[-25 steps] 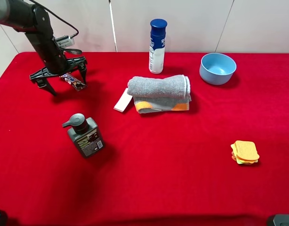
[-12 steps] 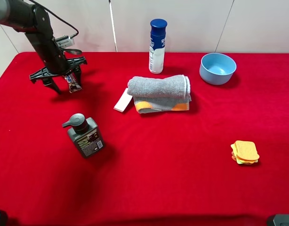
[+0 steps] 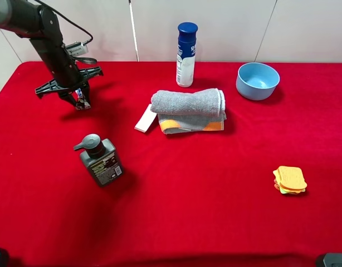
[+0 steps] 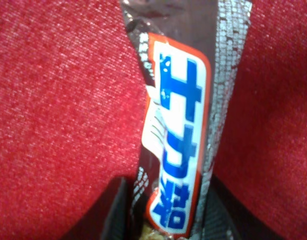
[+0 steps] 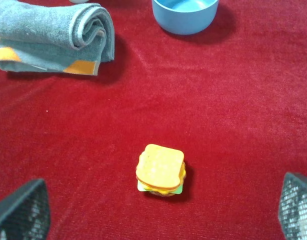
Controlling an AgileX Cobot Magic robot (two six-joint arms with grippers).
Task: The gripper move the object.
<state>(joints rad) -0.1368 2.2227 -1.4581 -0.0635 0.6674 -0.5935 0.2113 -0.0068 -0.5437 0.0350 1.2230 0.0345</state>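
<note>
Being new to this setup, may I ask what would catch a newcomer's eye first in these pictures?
The bright red tablecloth fills every view. At its far left, the left gripper pinches a dark candy bar with blue lettering. A grey rolled towel lies mid-table, with a blue bowl at the back right.

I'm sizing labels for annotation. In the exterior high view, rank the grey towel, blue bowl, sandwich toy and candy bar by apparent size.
1. grey towel
2. blue bowl
3. sandwich toy
4. candy bar, partly hidden in the left gripper, so only its visible part ranks smallest.
</note>
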